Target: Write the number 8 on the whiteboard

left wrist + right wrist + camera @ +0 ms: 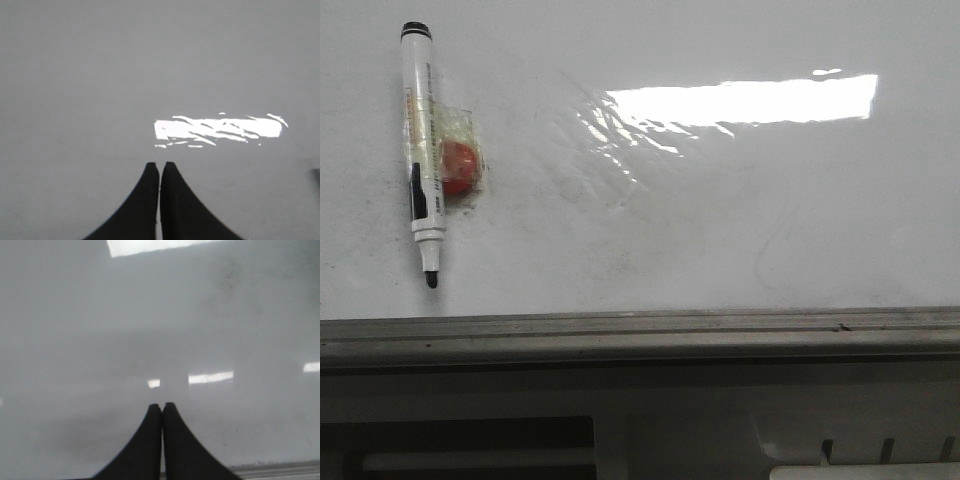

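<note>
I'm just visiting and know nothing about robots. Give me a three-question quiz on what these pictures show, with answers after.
1. True or false: an 8 is already drawn on the whiteboard.
2. Where does the marker lie in the front view?
A. on the left of the board, uncapped, tip toward the edge rail
B. in the left claw
C. on the glare patch
3. Fill in: the left claw and right claw both have their fingers ____, with nothing between them.

Key
1. False; only faint smudges show.
2. A. It lies beside a red piece under clear tape.
3. shut
</note>
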Robot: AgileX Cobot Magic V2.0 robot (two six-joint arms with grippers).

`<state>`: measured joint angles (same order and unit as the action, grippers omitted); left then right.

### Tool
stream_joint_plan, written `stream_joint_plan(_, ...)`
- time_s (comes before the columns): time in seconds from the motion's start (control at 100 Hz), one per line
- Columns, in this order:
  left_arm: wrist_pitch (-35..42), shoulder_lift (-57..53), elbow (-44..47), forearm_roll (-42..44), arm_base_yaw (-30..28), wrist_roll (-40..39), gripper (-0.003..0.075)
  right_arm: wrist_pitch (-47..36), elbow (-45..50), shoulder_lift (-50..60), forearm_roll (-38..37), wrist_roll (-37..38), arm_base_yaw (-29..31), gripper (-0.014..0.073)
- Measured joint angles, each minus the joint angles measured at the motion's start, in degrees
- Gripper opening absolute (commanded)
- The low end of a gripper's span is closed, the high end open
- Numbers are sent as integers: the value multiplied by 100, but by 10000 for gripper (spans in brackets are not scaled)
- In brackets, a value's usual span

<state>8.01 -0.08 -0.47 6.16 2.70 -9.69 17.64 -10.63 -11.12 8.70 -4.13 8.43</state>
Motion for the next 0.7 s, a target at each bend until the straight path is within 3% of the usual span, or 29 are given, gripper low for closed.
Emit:
stream_joint_plan(0.26,-1515,529,-1128,-45,0,-9,-20,168,-170,-36,0,-368,-123,-63)
stream_joint_plan(0.4,-1941,931,-1429,-45,0,-9,3,202,-170,-36,0,-417,-123,-63)
stream_joint_plan(0.47,-2016,1095,-1488,-45,0,-9,79,175,-170,-36,0,-433,-123,-63)
stream_joint_plan(0.59,-2055,1382,-1504,-55,0,-9,280,48,-170,-36,0,-433,-133,-63)
stream_joint_plan(0.7,-2024,1663,-1504,-56,0,-9,349,-116,-170,-36,0,-433,-216,-63)
